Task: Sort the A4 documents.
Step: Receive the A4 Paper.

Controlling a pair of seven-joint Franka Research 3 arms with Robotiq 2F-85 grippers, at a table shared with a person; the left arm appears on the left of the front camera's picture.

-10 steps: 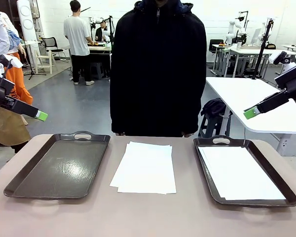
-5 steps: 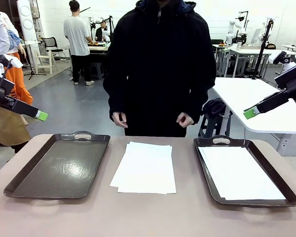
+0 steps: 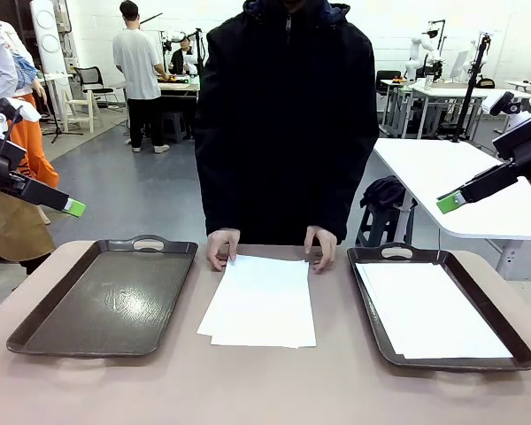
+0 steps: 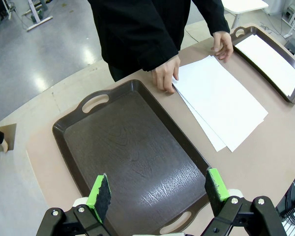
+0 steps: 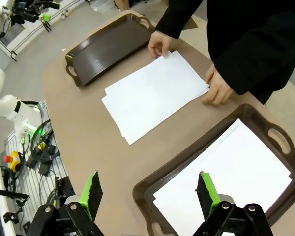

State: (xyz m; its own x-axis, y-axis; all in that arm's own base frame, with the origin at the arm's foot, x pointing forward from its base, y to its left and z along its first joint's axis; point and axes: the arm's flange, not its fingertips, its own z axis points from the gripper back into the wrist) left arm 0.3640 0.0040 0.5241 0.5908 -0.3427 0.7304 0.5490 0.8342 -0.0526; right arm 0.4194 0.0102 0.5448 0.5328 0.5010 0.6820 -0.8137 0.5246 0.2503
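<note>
A loose stack of white A4 documents (image 3: 260,299) lies in the middle of the table, also seen in the left wrist view (image 4: 220,98) and right wrist view (image 5: 154,93). More white sheets (image 3: 429,308) lie in the right tray (image 3: 373,301). The left tray (image 3: 106,297) holds nothing. A person in black rests both hands (image 3: 221,247) on the stack's far corners. My left gripper (image 3: 74,208) hangs open, high off the table's left side. My right gripper (image 3: 449,202) hangs open, high at the right. Each wrist view looks down past open green pads (image 4: 101,194) (image 5: 92,191).
The brown table's edge (image 3: 248,390) runs along the front. Cables and a red button (image 5: 12,160) sit beside the table in the right wrist view. White tables and other people stand in the room behind.
The person brought both hands forward and down onto the far corners of the middle stack. Neither arm has moved.
</note>
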